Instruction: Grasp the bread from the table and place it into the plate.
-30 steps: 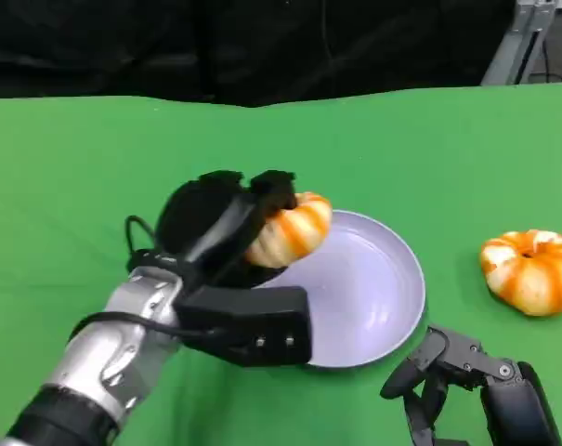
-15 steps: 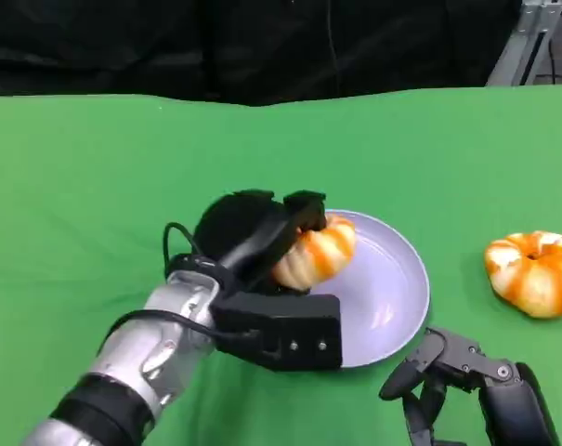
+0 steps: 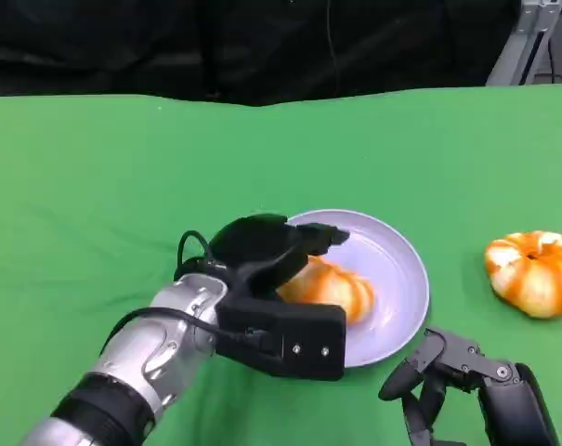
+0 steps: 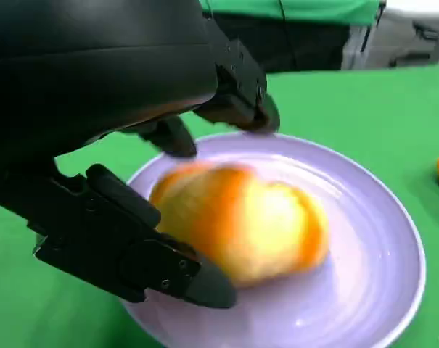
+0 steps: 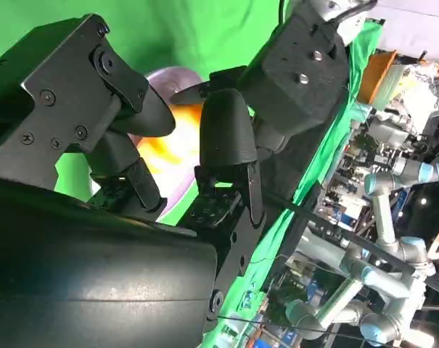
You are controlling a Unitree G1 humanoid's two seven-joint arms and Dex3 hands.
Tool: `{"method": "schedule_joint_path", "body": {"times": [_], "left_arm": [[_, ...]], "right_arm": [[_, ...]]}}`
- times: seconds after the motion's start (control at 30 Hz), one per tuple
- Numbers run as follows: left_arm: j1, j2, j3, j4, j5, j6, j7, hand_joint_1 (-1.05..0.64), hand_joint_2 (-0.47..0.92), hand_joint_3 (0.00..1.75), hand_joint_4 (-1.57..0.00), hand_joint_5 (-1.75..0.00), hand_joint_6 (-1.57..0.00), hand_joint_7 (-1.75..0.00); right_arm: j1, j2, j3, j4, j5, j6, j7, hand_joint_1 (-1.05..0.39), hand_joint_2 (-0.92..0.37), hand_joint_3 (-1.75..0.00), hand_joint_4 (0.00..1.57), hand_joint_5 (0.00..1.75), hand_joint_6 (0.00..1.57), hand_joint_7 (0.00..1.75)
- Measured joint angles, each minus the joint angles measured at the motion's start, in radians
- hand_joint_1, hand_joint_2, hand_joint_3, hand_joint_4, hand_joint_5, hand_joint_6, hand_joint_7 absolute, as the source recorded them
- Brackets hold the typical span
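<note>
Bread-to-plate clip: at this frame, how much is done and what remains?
Nearly done. One bread lies inside the purple plate. The left hand hovers over it with fingers apart, apparently released. Left: withdraw that hand. A second bread sits on the green table to the plate's right, near the empty right hand.

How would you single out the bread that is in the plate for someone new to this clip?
On the green table, find the lavender plate near the middle. The bread in the plate lies on its near-left part, under the left hand. The other bread sits on bare cloth far to the right.
</note>
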Motion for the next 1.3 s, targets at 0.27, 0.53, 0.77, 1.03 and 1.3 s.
{"method": "schedule_joint_path", "body": {"times": [0.27,0.53,0.77,1.03,1.3], "left_arm": [[0.001,0.031,0.007,-0.085,-0.007,0.028,-0.057,-0.94,0.92,0.28,-0.03,-0.10,-0.05,-0.03],[0.018,0.063,0.030,-0.153,-0.013,0.030,-0.060,-0.93,0.92,0.28,-0.03,-0.12,-0.06,-0.03],[0.128,0.090,0.106,-0.277,-0.112,-0.026,-0.050,-0.54,0.92,0.17,-0.27,-0.73,-0.29,-0.14],[0.502,0.130,0.354,-0.628,-0.524,-0.078,-0.114,-0.35,0.92,0.07,-0.47,-0.82,-0.51,-0.17],[0.648,0.102,0.433,-0.710,-0.714,-0.108,-0.160,-0.13,0.92,0.17,-0.71,-1.07,-0.87,-0.39]], "right_arm": [[-0.005,0.000,-0.001,0.003,0.001,0.000,0.000,0.06,-0.29,-1.40,0.91,1.74,0.84,1.31],[-0.011,-0.004,-0.003,0.008,0.001,0.000,0.000,0.06,-0.29,-1.40,0.90,1.75,0.84,1.32],[-0.015,-0.007,-0.005,0.012,0.000,-0.003,-0.003,0.05,-0.30,-1.37,0.90,1.72,0.84,1.31],[-0.018,-0.012,-0.013,0.017,-0.002,-0.012,-0.007,0.03,-0.30,-1.36,0.91,1.72,0.84,1.30],[-0.013,-0.012,-0.015,0.029,-0.002,-0.016,-0.010,0.03,-0.30,-1.36,0.90,1.72,0.84,1.29]]}}
